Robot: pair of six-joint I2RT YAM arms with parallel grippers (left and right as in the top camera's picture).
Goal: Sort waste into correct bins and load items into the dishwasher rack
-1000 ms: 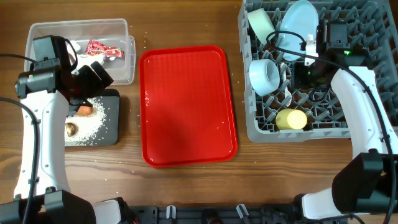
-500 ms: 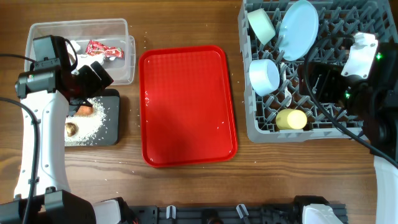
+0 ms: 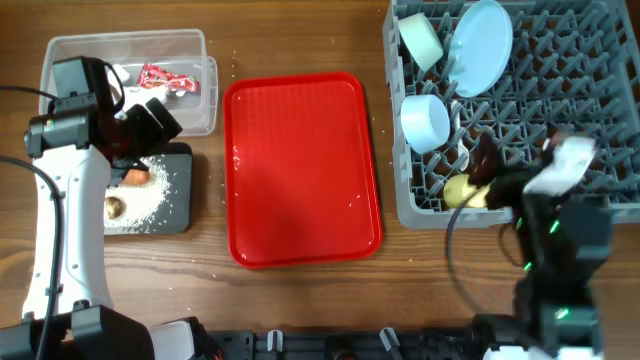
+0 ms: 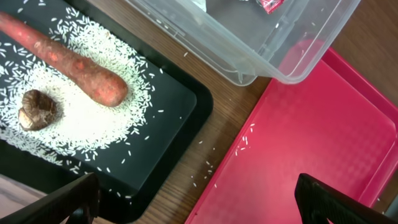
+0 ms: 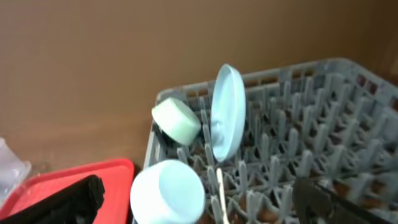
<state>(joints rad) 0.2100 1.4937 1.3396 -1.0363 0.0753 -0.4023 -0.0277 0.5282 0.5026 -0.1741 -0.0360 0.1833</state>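
Your left end effector (image 4: 199, 198) hangs wide open and empty near the black tray (image 4: 180, 115), where the carrot stick (image 4: 68, 59) and brown lump (image 4: 36, 110) lie on rice grains (image 4: 84, 121). Your right end effector (image 5: 199, 198) is spread wide too, holding nothing, facing the rack (image 5: 323, 118) where the plate (image 5: 227, 112) stands on edge.

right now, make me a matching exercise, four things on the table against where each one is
1 carrot
2 wrapper
3 plate
4 red tray

A in the clear tub
B standing on edge in the grey rack
C between tub and rack
D on rice in the black tray

Pairs: 1-D, 2-A, 3-B, 4-C
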